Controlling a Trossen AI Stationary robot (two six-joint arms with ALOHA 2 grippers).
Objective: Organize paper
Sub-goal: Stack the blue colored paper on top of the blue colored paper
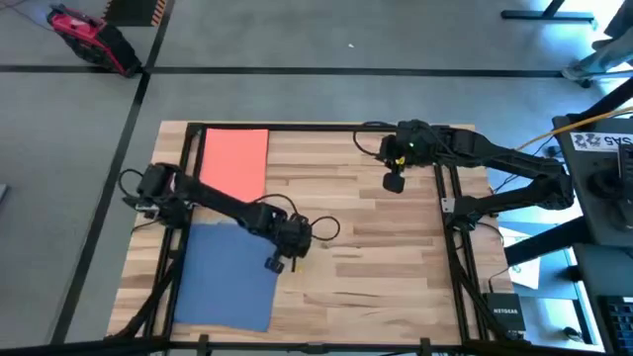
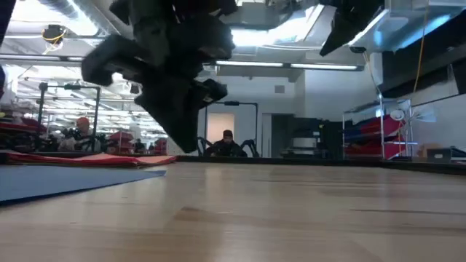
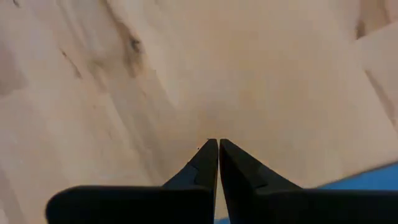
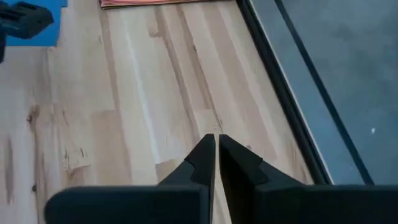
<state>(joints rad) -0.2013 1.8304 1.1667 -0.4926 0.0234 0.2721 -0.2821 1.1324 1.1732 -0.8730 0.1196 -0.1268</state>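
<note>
A blue paper sheet (image 1: 227,272) lies flat on the wooden table (image 1: 376,257) at the near left; a strip of it shows in the left wrist view (image 3: 367,177). An orange-red sheet (image 1: 235,161) lies flat at the far left, also seen in the right wrist view (image 4: 161,2). My left gripper (image 1: 274,263) hovers at the blue sheet's right edge, shut, with nothing between its fingers (image 3: 217,149). My right gripper (image 1: 395,183) hangs above bare wood at the far right, shut and empty (image 4: 216,142).
A black frame rail (image 1: 326,127) runs along the table's far edge and black struts (image 1: 450,247) run down the right side. Bare wood spans the middle and right of the table. People and red equipment show in the room beyond (image 2: 226,142).
</note>
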